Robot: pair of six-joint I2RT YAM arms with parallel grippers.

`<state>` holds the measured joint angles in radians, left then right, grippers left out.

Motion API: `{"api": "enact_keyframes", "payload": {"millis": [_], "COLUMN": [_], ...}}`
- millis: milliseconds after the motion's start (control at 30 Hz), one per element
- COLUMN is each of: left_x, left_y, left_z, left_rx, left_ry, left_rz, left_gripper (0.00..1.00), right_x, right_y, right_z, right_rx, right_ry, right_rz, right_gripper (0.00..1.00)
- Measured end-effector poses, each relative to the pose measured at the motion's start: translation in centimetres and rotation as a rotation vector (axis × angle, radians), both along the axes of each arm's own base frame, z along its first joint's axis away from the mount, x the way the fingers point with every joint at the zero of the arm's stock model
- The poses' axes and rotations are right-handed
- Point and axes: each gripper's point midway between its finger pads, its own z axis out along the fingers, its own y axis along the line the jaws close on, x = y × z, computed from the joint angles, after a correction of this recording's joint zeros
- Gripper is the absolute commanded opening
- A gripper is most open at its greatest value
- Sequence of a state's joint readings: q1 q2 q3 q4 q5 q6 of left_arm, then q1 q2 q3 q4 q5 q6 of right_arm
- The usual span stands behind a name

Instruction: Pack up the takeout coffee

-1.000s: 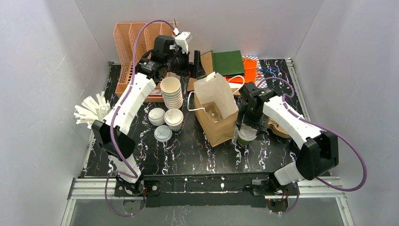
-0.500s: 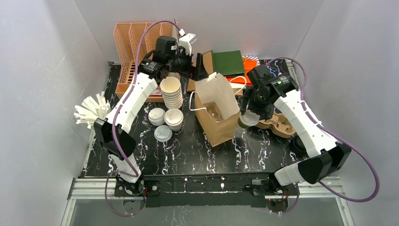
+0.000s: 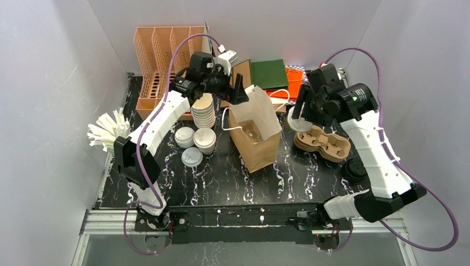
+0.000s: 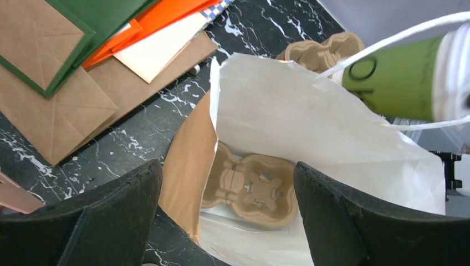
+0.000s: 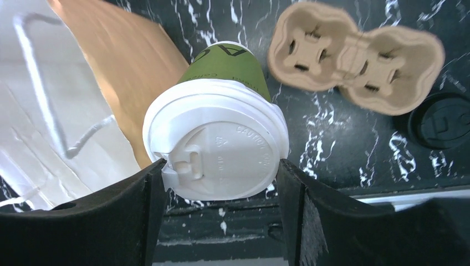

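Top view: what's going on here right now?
The right claw grips a green cup at its white lid, held in the air just right of the paper bag. The left claw hangs open above the bag's mouth with nothing in it. A cardboard carrier already sits inside the bag, and a second carrier lies on the table to the right. Stacks of white lids stand left of the bag, beside the cup stack.
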<state>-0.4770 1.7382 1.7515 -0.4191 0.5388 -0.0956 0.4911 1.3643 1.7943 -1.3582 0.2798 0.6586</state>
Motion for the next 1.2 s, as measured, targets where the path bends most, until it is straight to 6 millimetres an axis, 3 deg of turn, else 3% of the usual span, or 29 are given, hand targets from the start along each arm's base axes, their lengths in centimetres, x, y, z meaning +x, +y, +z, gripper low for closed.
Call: {"api": "enact_keyframes", "payload": {"millis": [133,400,567,700,767,867,1033,1200], "left_x": [-0.8,-0.5,-0.3,-0.3,-0.3,-0.3,-0.3,-1.5], "left_y": [-0.6,-1.0,-1.2,-1.4,-1.5,-1.6,-1.7,-1.9], "left_z": [-1.4,-1.7,-1.7,-1.9,-1.9,-1.9,-1.5,0.6], "left_rx": [0.028,0.097,0.151,0.178,0.185,0.189,0.191,0.171], "left_ry": [0.004,-0.079,-0.145,-0.170,-0.176,-0.182,-0.199,-0.253], "left_rz": [-0.029,-0.011,-0.005,0.007,0.010,0.010,0.016,0.022], "left_gripper": [0.78,0.46,0.13,0.01,0.00,0.00,0.00,0.00], "right_x": [1.0,2.7,2.5,1.4,0.8,0.4,0.7,0.4], "right_y": [-1.0,-1.0,0.8,3.0,4.2,5.9,7.8,8.6], "right_z": [2.9,9.1,12.7,15.2,15.8,15.2,10.4,6.2], "right_rx": [-0.025,-0.004,0.079,0.178,0.228,0.280,0.304,0.304], "right_ry": [-0.122,-0.372,-0.510,-0.593,-0.610,-0.591,-0.454,-0.339], "right_rz": [-0.004,0.054,0.182,0.317,0.384,0.464,0.543,0.579], "right_gripper": [0.56,0.55,0.51,0.47,0.45,0.44,0.42,0.41]}}
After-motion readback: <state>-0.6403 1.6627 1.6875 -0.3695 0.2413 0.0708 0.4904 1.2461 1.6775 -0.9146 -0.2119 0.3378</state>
